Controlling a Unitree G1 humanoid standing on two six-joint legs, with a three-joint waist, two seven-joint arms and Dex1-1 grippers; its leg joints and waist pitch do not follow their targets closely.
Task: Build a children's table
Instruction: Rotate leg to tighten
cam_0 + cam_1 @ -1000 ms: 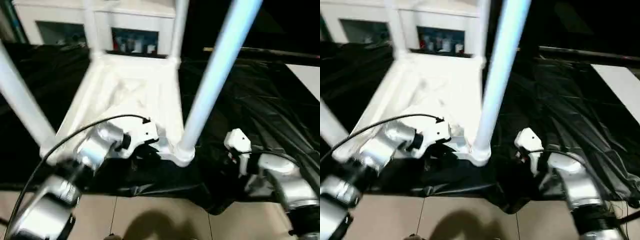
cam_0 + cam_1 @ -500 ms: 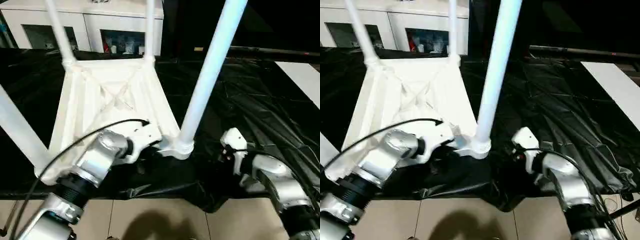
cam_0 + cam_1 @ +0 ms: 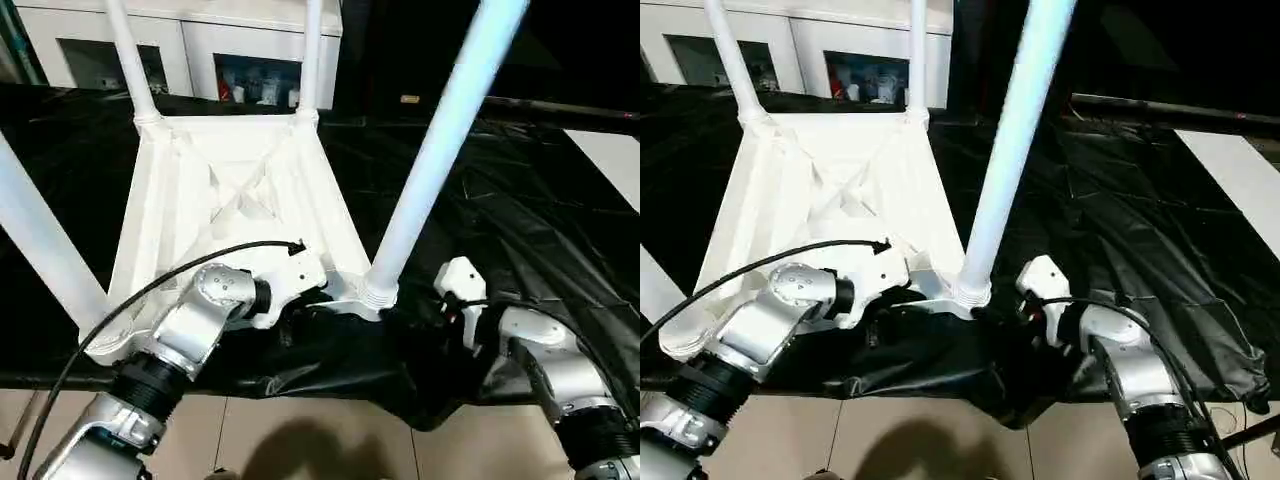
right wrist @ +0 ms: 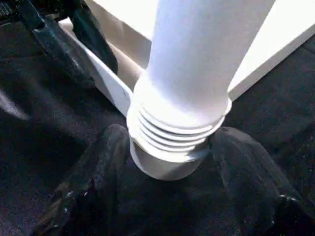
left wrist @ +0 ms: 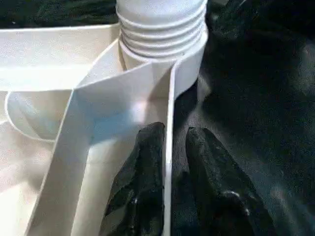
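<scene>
Both eye views look forward and down from the head at the counter's (image 3: 520,200) near edge. Both wrist views sit very close to the table's (image 3: 230,190) near right corner socket (image 4: 170,162), seen from opposite sides.

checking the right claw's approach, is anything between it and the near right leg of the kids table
Nothing visible. In the right wrist view the right claw straddles the base of the leg at its ribbed collar, fingers spread either side, with black cloth below.
</scene>
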